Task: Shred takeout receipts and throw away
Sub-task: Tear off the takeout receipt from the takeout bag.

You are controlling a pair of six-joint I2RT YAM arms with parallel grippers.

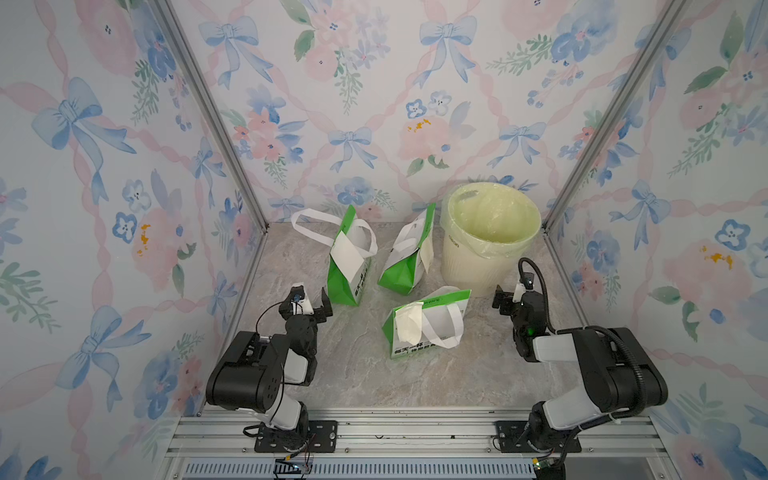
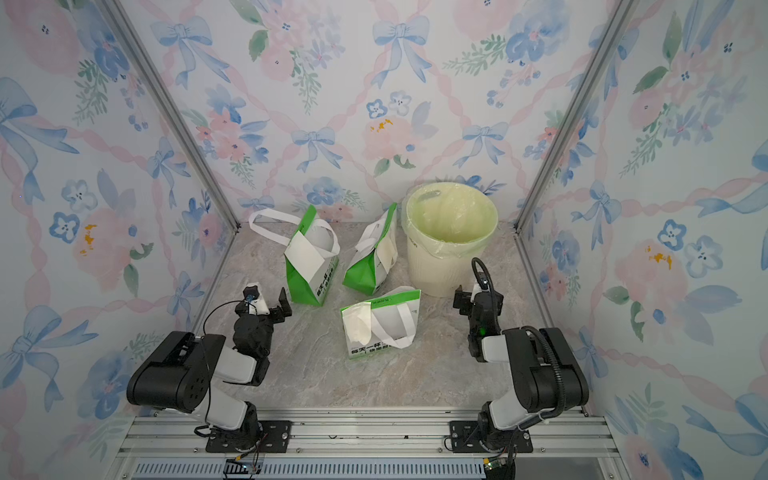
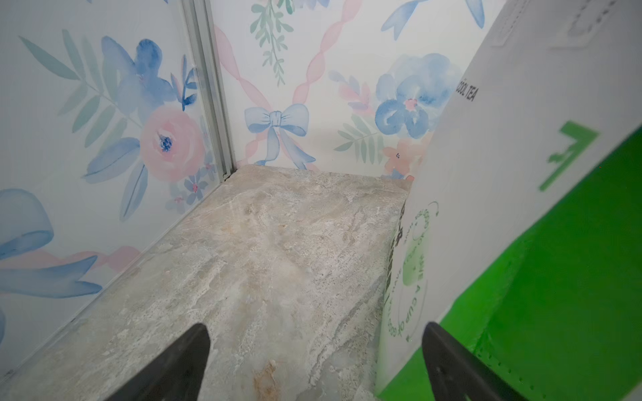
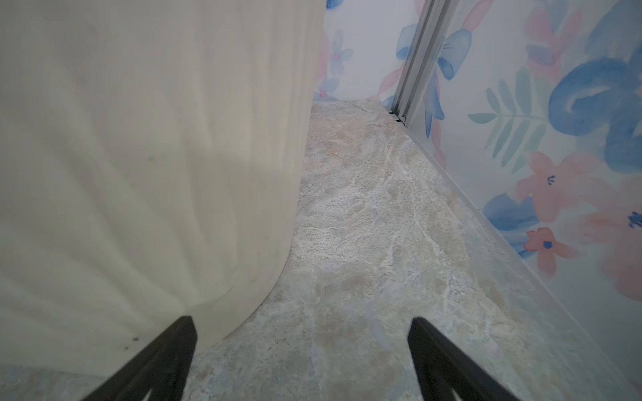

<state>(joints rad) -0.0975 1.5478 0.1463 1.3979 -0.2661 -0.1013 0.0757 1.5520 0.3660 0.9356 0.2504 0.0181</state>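
place: robot lab booth | evidence: aluminium frame posts [image 1: 217,120], floral-print panels [image 1: 374,83], marble-look tabletop [image 1: 365,374]

Top views high, facing down, wrist views near table [image 3: 278,260]

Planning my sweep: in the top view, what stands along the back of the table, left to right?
Left bag with a receipt on its face → leaning bag → lined bin.
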